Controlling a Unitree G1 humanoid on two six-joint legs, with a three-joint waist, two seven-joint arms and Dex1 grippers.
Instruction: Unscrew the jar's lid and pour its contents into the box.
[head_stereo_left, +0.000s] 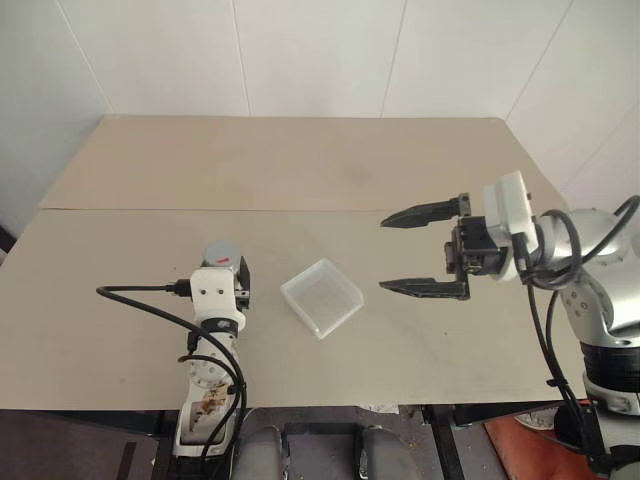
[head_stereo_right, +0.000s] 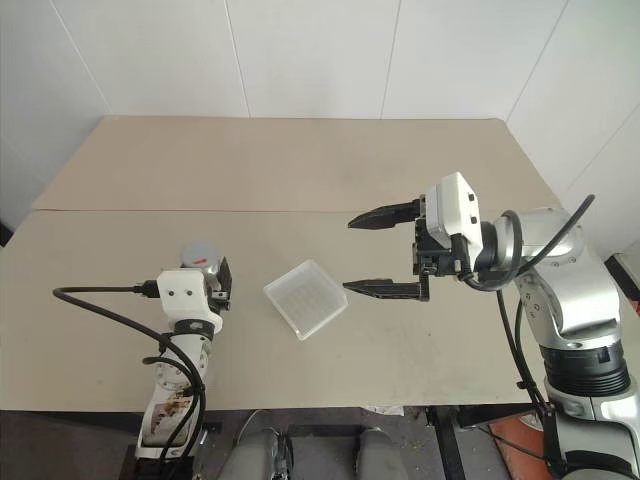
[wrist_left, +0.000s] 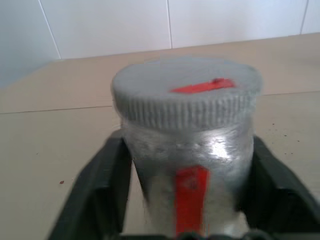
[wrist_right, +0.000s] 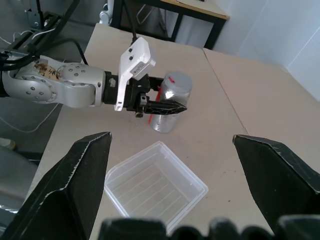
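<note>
Now left pincer (wrist_right: 159, 106) pinched jar (head_stereo_left: 221, 257) upright on surface (head_stereo_left: 300, 170), lid (wrist_left: 186, 90) on, left of box (head_stereo_left: 321, 297). Right pincer (head_stereo_left: 425, 250) spread, pointed leftward above box, nearer lid.

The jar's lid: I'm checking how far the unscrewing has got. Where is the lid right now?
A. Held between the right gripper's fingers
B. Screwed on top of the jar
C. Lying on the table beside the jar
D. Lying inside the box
B: the grey ribbed lid sits on top of the jar, which the left gripper clamps, while the right gripper hangs open above the table.
</note>
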